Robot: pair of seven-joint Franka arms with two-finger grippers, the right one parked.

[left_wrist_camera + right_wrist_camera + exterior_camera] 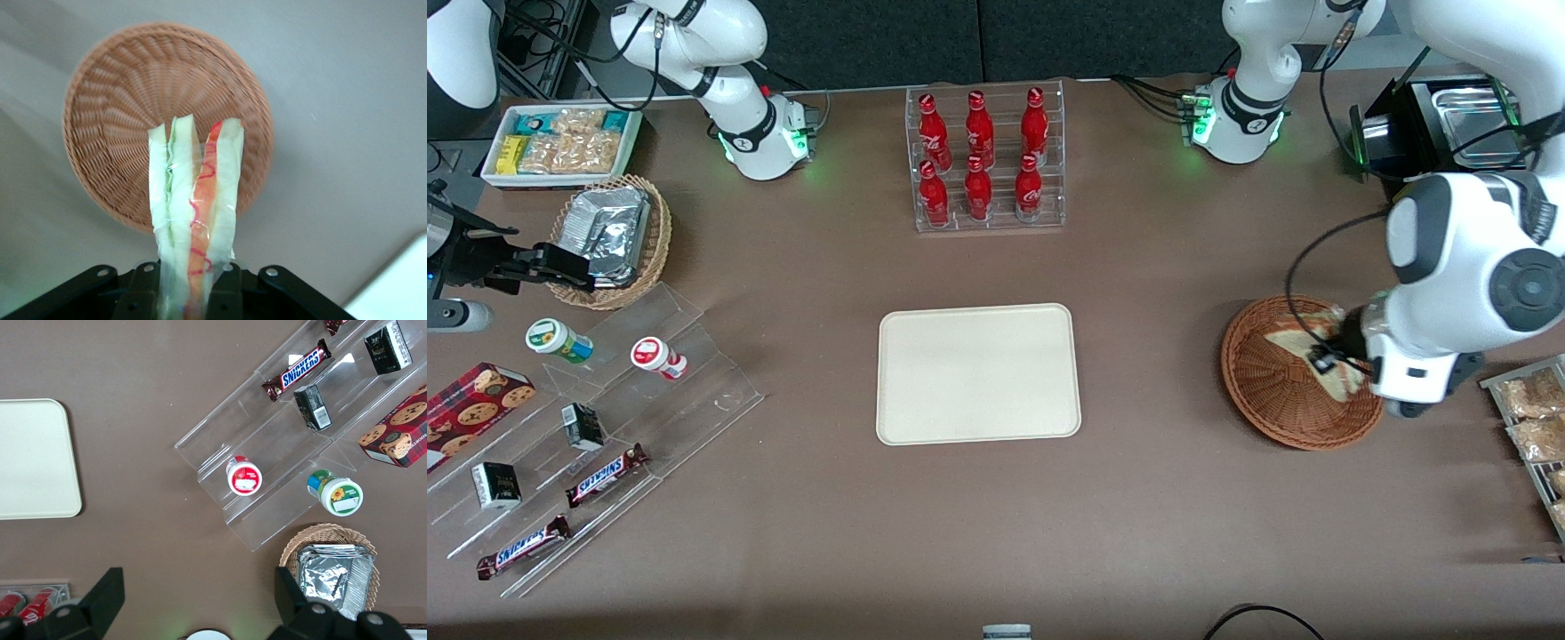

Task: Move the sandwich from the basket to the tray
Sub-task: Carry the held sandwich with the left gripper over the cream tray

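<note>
Your gripper (1327, 360) hangs over the basket (1272, 391), near the table's working-arm end, and its fingers (223, 293) are clamped on the sandwich (197, 213). In the wrist view you see the wedge edge-on, pale bread with green and red filling under clear wrap, sticking out from between the black fingers with the basket's weave (120, 100) spread below it. It looks lifted clear of the wicker, though from the front view you cannot be sure, since the arm's white wrist covers part of the basket there. The sandwich (1303, 342) sits over the half of the basket farther from the front camera. The tray (978, 373) lies bare at the middle of the table, well apart from the basket, and a corner of it (400, 280) shows in the wrist view.
</note>
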